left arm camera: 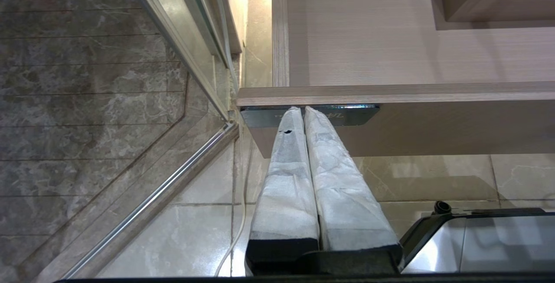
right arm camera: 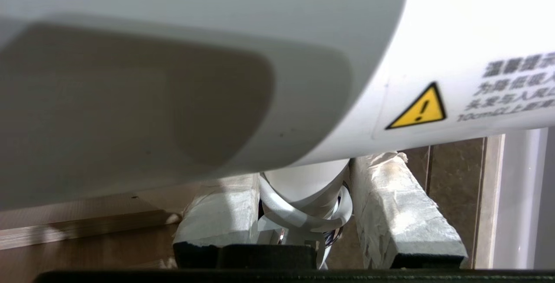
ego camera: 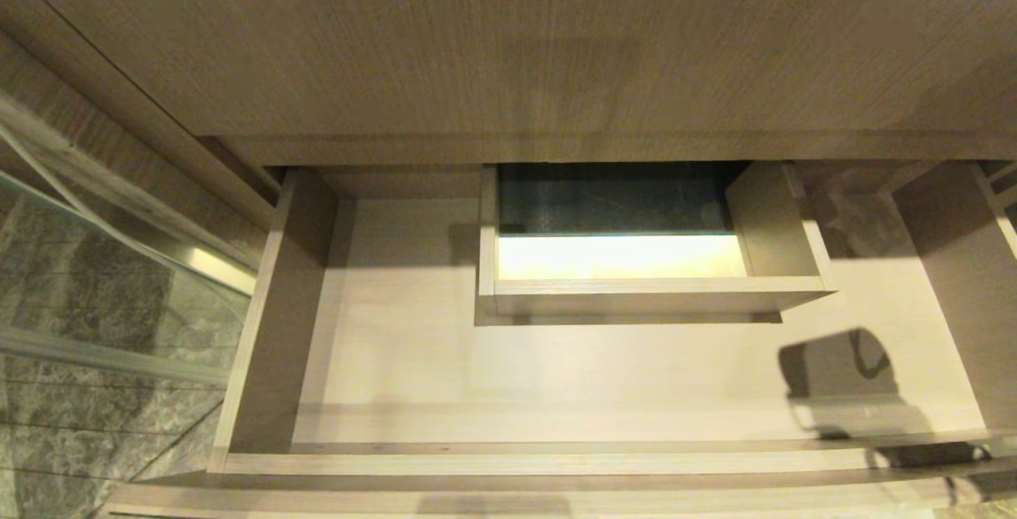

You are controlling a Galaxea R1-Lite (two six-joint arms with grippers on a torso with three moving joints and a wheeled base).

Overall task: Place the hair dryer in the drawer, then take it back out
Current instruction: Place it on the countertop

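**Hair dryer held in the right gripper, outside the open drawer**

The hair dryer (right arm camera: 243,70), a smooth white plastic body with a round barrel, fills most of our right wrist view. A yellow warning triangle and lines of dark print sit on its glossy side. Its narrower white handle drops between the two padded fingers (right arm camera: 390,205) of the right gripper (right arm camera: 303,213), which are closed partway against it, with loops of white cord wrapped at the same spot. The finger pads look like wrinkled, pale fabric wrapping over black bases.

Our head view shows neither the dryer nor either arm. It does show the very wide, shallow drawer (ego camera: 262,328) of pale beige wood-grain laminate pulled out, its flat floor bare, with a boxed rectangular cut-out (ego camera: 636,288) at the middle back. A dark shadow with a looped cord shape falls on the drawer's floor near its right front corner.

Only our left wrist view shows the left gripper (left arm camera: 303,114): its two wrapped fingers pressed together, holding nothing, tips just below the drawer's front edge, above glossy marble-look floor tiles (left arm camera: 208,213) and beside a glass panel in a metal frame (left arm camera: 173,49).
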